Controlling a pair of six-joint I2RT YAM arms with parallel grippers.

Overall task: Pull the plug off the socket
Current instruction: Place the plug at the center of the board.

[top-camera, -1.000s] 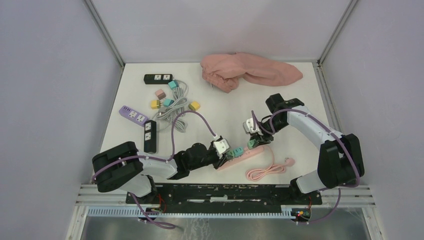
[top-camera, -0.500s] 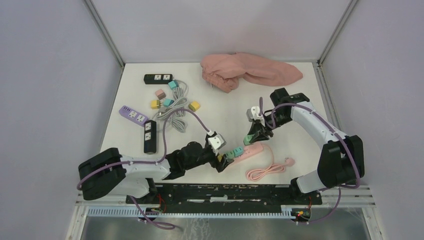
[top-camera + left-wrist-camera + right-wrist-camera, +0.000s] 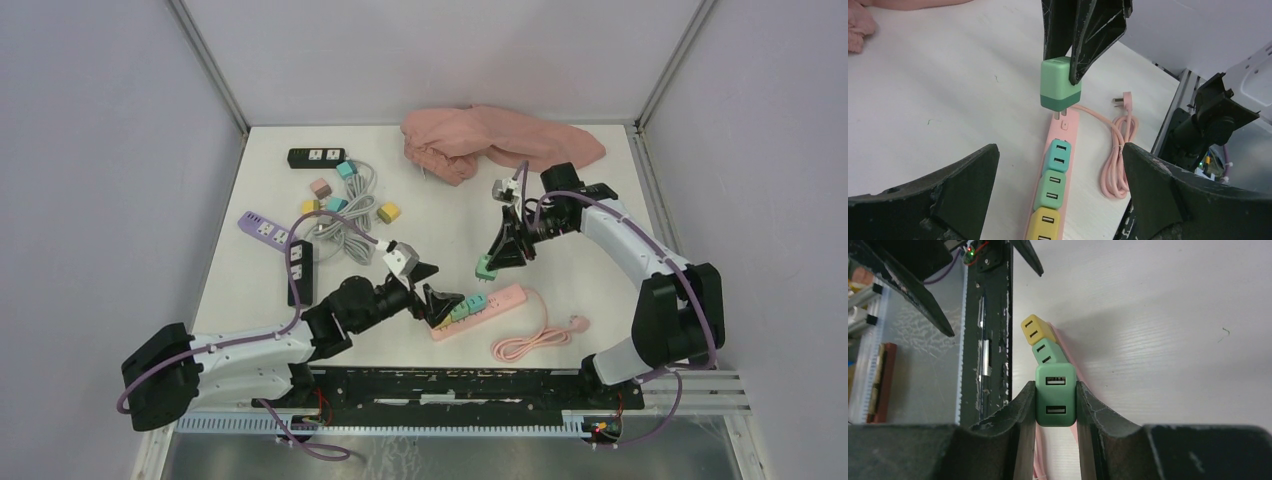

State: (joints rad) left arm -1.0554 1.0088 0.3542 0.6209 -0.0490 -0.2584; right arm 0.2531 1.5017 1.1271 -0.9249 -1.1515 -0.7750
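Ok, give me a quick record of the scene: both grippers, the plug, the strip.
right gripper: shut on held plug
held plug: light green, out of its socket, above the strip's cord end
left gripper: open, empty, over the strip's other end
strip: pink, flat on table
cord: pink, coiled beside strip
plugged in: teal plug, green plug, yellow plug

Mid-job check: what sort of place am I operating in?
Likely a robot lab test cell, not a home: white table boxed by plain grey panels, an aluminium rail along its near edge, and several power strips with loose adapters as practice props.
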